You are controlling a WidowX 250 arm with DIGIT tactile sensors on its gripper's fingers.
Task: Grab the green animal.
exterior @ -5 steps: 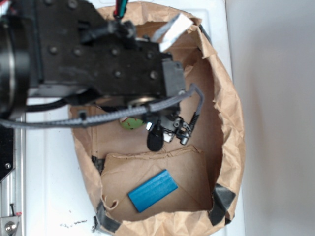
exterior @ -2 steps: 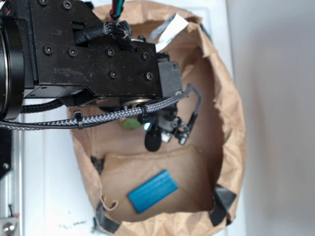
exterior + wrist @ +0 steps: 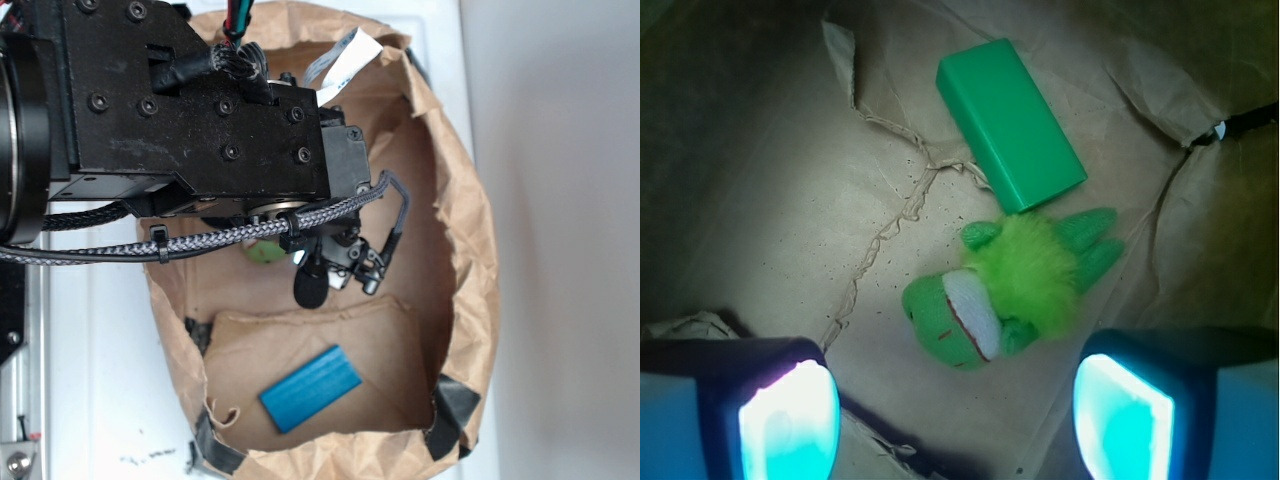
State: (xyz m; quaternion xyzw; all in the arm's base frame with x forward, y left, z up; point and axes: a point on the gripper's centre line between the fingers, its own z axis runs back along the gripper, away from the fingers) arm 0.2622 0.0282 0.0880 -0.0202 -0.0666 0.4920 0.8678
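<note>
A: How far along is it?

B: Approach stage, by my reading; the gripper (image 3: 955, 420) hangs over the brown paper bag (image 3: 470, 230), jaws spread wide and holding nothing; in the wrist view both fingertips (image 3: 790, 425) glow pale at the bottom corners with bare paper between them.

A: And the green animal?

B: Lying on the bag's floor; the green animal (image 3: 1015, 285) sits above the gap between the fingers in the wrist view, not touched by either; from the exterior view only a sliver of it (image 3: 265, 252) shows under the arm's braided cable (image 3: 230, 236).

A: So what is left?

B: Everything that counts, I judge; descend, close, lift; nothing is gripped yet.

A: How does it look?

B: Small, soft; rounded green head with a white and red band; a fuzzy yellow-green tuft over the body; stubby limbs sticking out toward the green block (image 3: 1010, 122), which lies just beside it; whether they touch I cannot tell.

A: Anything else in there?

B: A blue block (image 3: 311, 388) well apart, lower in the bag.
</note>
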